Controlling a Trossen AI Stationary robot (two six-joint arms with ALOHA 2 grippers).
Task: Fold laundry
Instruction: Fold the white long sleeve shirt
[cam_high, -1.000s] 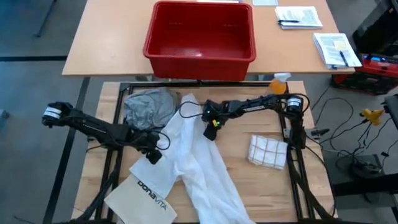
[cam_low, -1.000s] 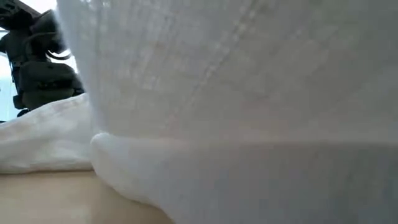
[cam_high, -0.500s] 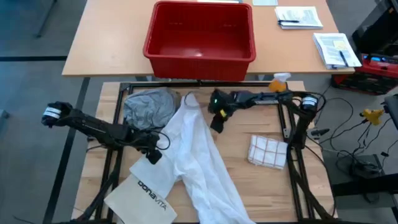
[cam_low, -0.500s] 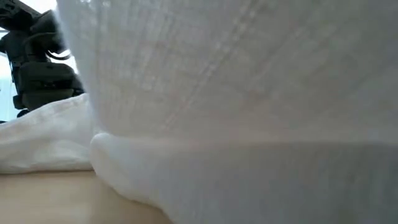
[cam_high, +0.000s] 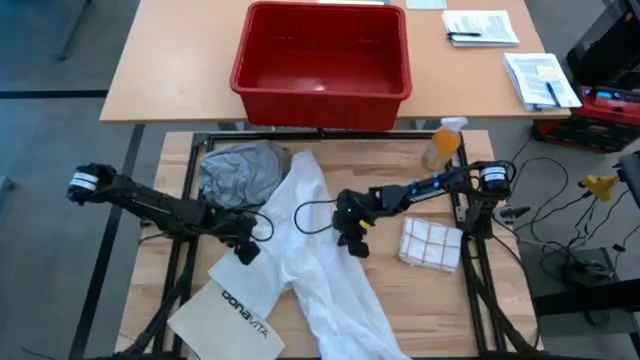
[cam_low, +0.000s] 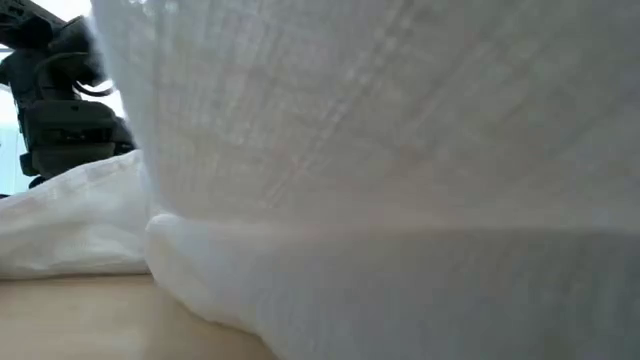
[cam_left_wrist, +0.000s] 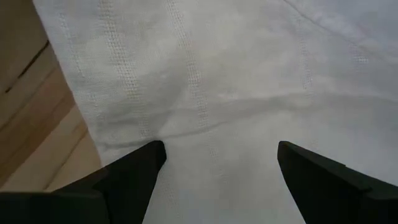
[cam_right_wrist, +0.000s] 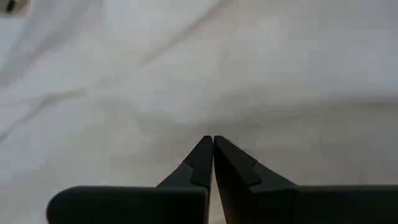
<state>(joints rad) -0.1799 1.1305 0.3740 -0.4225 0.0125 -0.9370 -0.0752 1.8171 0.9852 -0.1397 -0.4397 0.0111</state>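
The right hand (cam_high: 352, 243) was pressed shut over the white shirt (cam_high: 310, 250); the left hand (cam_high: 245, 247) was held open on its left edge.

High cam angled down over whole table (cam_high: 420, 290). Low cam at tabletop level, smothered by white shirt (cam_low: 380, 150). Both wrist cams pressed close on same shirt.

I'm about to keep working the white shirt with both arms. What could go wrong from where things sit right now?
1. The right gripper is shut over the white shirt with no cloth visibly between its fingers, so a lift may come up empty.
2. The left gripper is open over the shirt, which also overlaps the printed bag; a grab there might drag the bag.
3. The shirt blocks the low view, so grasp height is hard to judge.
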